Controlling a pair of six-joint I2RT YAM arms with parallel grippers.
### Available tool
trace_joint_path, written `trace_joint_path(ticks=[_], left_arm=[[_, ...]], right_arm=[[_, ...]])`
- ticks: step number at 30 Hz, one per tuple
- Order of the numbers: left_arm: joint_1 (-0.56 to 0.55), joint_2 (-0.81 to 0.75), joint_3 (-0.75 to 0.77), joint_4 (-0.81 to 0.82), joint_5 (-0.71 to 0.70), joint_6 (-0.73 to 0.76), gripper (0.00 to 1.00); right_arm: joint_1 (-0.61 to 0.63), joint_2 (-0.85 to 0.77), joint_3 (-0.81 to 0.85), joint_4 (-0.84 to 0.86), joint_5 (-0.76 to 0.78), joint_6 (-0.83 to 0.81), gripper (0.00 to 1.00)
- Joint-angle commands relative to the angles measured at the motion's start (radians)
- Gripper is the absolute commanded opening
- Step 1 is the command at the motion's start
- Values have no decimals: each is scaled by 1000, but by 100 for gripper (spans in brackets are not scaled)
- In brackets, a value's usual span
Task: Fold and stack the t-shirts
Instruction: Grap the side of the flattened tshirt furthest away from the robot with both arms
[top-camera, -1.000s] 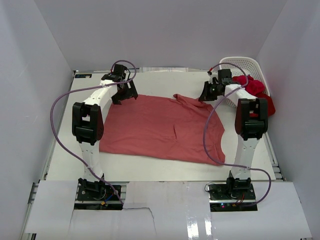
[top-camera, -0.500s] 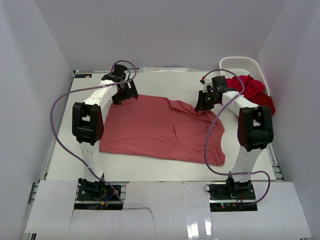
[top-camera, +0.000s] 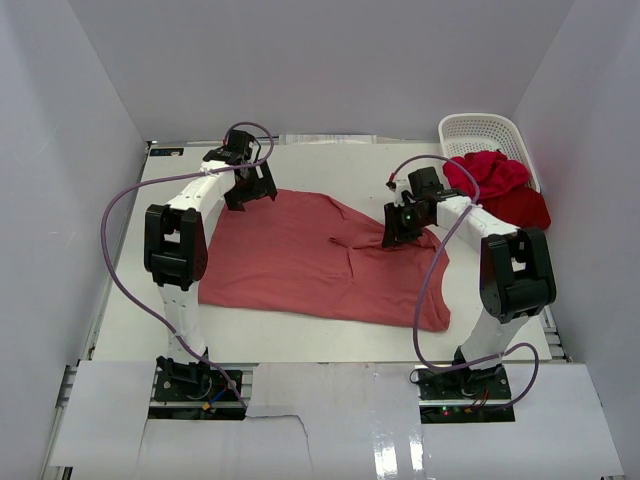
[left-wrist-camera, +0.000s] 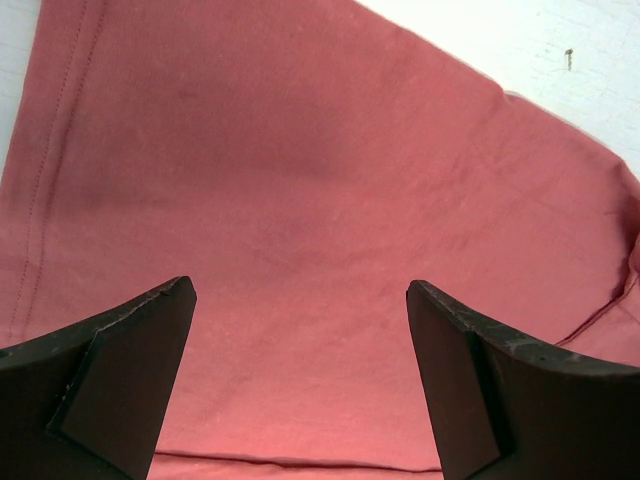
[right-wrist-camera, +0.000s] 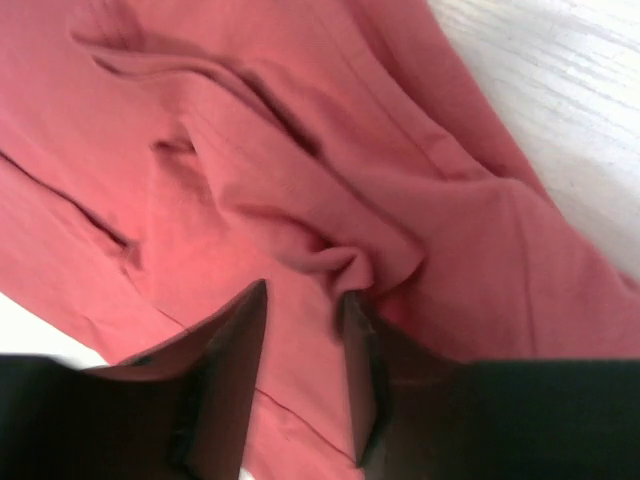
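A dusty salmon-red t-shirt (top-camera: 300, 265) lies spread over the middle of the table. Its far right part is folded inward into a rumpled ridge (right-wrist-camera: 350, 262). My right gripper (top-camera: 397, 232) hovers over that ridge. In the right wrist view the right gripper (right-wrist-camera: 305, 300) stands slightly open, with the bunched cloth at one fingertip and flat shirt (right-wrist-camera: 250, 150) showing in the gap. My left gripper (top-camera: 250, 190) sits at the shirt's far left corner. It stands wide open (left-wrist-camera: 300, 330) above flat cloth (left-wrist-camera: 300, 180) and holds nothing. A bright crimson t-shirt (top-camera: 490, 172) and a darker red one (top-camera: 525, 208) are heaped at the far right.
A white lattice basket (top-camera: 485, 128) stands in the far right corner, the red heap spilling over its near rim. Bare white table (top-camera: 330, 160) shows beyond the shirt and along its left side. Grey walls close in the table on three sides.
My right gripper has moved left and toward the near edge, dragging the shirt's far right corner inward over the shirt, and its jaws have parted. The left arm has not moved.
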Motion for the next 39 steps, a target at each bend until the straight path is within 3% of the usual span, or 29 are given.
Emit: trace_joint_path(ticks=[1, 3, 4, 6, 16, 18, 20, 21, 24, 29, 33, 35, 36, 38, 39], left_arm=[[0, -90, -8, 15, 13, 9, 98], [0, -92, -11, 16, 14, 11, 98], [0, -93, -13, 16, 14, 11, 98], [-1, -95, -17, 18, 14, 13, 98], [0, -96, -27, 21, 14, 16, 98], [-1, -96, -27, 21, 13, 19, 98], [0, -96, -27, 21, 14, 19, 98], [0, -96, -27, 21, 16, 19, 98], [-1, -99, -28, 21, 17, 19, 98], [-3, -99, -33, 26, 25, 19, 98], [-3, -101, -34, 26, 25, 19, 98], [-3, -101, -34, 26, 23, 19, 98], [-1, -102, -33, 27, 22, 19, 98], [-3, -101, -34, 26, 22, 19, 98], [-3, -101, -33, 27, 23, 19, 98]], right_arm=[[8, -14, 3, -58, 48, 2, 46], [11, -17, -3, -46, 61, 13, 54], [11, -25, -10, -32, 59, 24, 65], [11, -38, -20, 12, 35, 28, 70], [8, 90, 98, 71, -57, 73, 71], [8, 116, 129, 68, -74, 83, 68], [8, 147, 157, 52, -102, 84, 44], [8, 149, 157, 51, -110, 88, 27], [8, 127, 119, 69, -149, 93, 8], [15, 35, 28, 115, -183, 64, 8], [28, -5, -30, 56, -131, 28, 8], [29, -15, -52, 7, -93, 15, 12], [31, -20, -55, -7, -82, 11, 21], [32, -32, -67, -30, -50, 11, 45], [32, -34, -69, -32, -44, 13, 67]])
